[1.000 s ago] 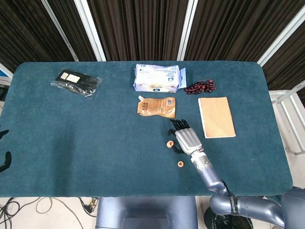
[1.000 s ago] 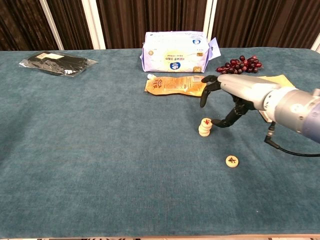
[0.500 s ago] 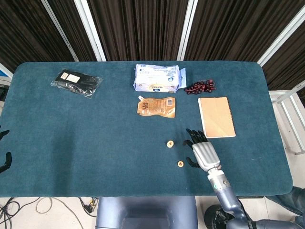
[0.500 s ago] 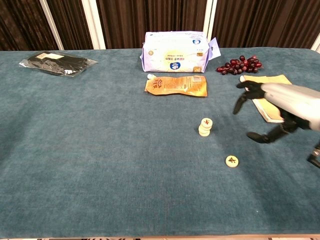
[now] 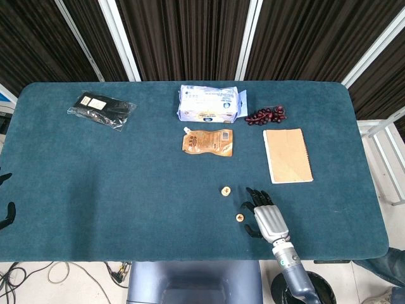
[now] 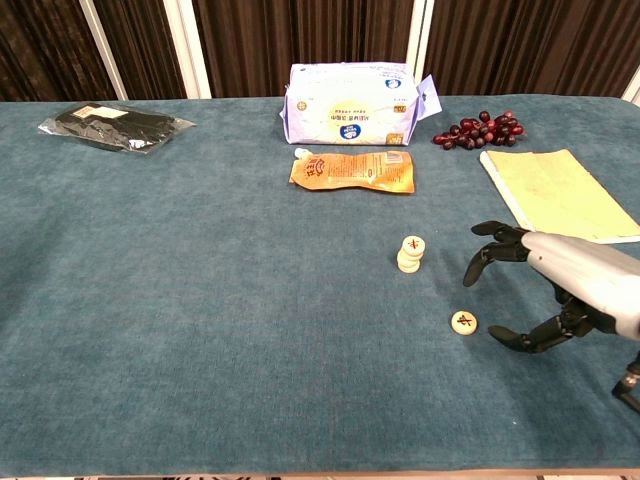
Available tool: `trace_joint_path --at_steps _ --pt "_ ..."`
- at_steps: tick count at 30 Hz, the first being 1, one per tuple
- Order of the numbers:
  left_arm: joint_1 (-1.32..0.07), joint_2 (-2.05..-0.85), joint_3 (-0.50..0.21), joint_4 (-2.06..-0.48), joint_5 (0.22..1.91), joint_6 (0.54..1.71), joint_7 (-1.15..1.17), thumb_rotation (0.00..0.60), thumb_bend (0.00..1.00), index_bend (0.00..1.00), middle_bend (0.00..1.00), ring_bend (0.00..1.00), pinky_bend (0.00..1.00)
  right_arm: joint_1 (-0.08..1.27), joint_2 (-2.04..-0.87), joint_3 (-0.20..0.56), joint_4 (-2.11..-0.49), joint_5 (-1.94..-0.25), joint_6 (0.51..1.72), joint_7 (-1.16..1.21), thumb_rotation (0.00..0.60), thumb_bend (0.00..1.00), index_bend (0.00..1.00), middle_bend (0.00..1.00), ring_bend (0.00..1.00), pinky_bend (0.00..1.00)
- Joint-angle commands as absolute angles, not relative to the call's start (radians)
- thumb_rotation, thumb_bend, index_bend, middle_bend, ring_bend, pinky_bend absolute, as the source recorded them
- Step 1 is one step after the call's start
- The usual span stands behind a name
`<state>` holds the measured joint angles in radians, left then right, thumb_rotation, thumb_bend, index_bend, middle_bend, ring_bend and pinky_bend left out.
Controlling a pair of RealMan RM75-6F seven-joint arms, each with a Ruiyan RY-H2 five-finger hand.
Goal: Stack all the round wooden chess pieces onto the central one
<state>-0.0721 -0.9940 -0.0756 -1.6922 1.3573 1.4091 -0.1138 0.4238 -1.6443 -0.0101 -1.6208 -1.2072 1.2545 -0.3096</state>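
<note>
My right hand [image 6: 560, 290] hovers with fingers spread wide and empty just beside the lone chess piece [image 6: 464, 322], near the stacked pieces [image 6: 410, 253].

Matt teal cloth table [image 6: 200, 300], pale wooden chess pieces [image 6: 411, 254], glossy foil pouch [image 6: 352, 171]

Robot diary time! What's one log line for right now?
right hand: open, beside loose round wooden chess piece, not touching | stack of round wooden chess pieces: standing | left hand: at table edge
</note>
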Motion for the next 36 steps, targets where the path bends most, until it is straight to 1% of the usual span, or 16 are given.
trace_joint_path --at_steps 1,10,27,36 --pt "-0.073 -0.992 -0.075 -1.697 1.352 1.401 -0.124 0.600 0.53 0.15 0.00 0.00 0.00 0.415 -1.673 -0.003 -1.599 -1.215 1.249 -0.292 0.600 0.41 0.35 0.00 0.00 0.00" --pt "-0.073 -0.991 -0.077 -1.695 1.353 1.403 -0.125 0.600 0.53 0.15 0.00 0.00 0.00 0.404 -1.714 0.017 -1.551 -1.221 1.236 -0.290 0.600 0.41 0.35 0.00 0.00 0.00" --pt "-0.072 -0.993 -0.079 -1.691 1.356 1.412 -0.117 0.600 0.53 0.15 0.00 0.00 0.00 0.386 -1.737 0.040 -1.492 -1.223 1.208 -0.270 0.600 0.41 0.43 0.00 0.00 0.00" --pt "-0.072 -0.993 -0.078 -1.692 1.357 1.413 -0.117 0.600 0.53 0.15 0.00 0.00 0.00 0.379 -1.748 0.044 -1.480 -1.239 1.195 -0.259 0.600 0.41 0.46 0.00 0.00 0.00"
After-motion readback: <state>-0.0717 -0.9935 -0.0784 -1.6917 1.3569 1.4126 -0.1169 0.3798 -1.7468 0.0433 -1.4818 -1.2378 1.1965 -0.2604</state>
